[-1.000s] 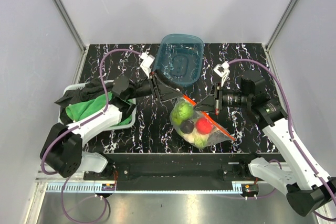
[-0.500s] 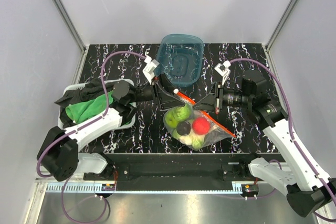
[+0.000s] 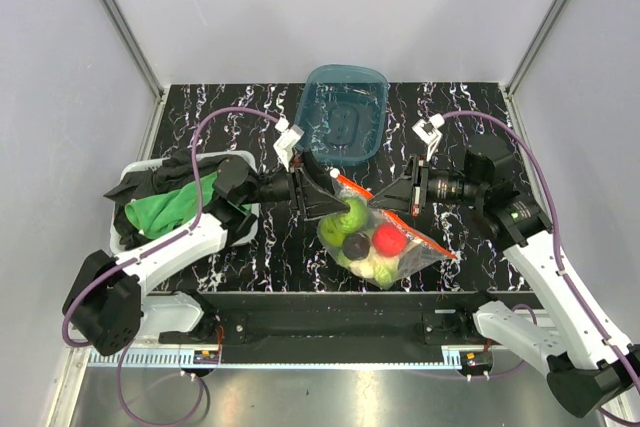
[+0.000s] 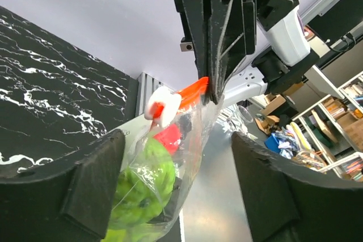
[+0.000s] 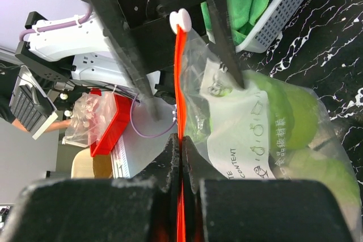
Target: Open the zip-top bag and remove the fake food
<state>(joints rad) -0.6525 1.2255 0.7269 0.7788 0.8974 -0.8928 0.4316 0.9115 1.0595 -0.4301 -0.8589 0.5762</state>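
While the right tool (image 5: 180, 144) is clamped on the orange zip strip (image 5: 180, 83) of the bag (image 3: 400, 257), the left tool (image 4: 177, 145) stands open, its fingers (image 4: 85, 188) either side of the white slider (image 4: 161, 103) without touching. The bag hangs between them over the black surface (image 3: 230, 117). Inside it is toy food (image 3: 388, 238): green, red and dark pieces, plus a pale lump, probably cauliflower, blurred by crinkled plastic. A teal tub (image 3: 345, 112) lies just behind. At left, a basket (image 3: 118, 239) of green cloth (image 3: 165, 209) is partly covered by the left arm.
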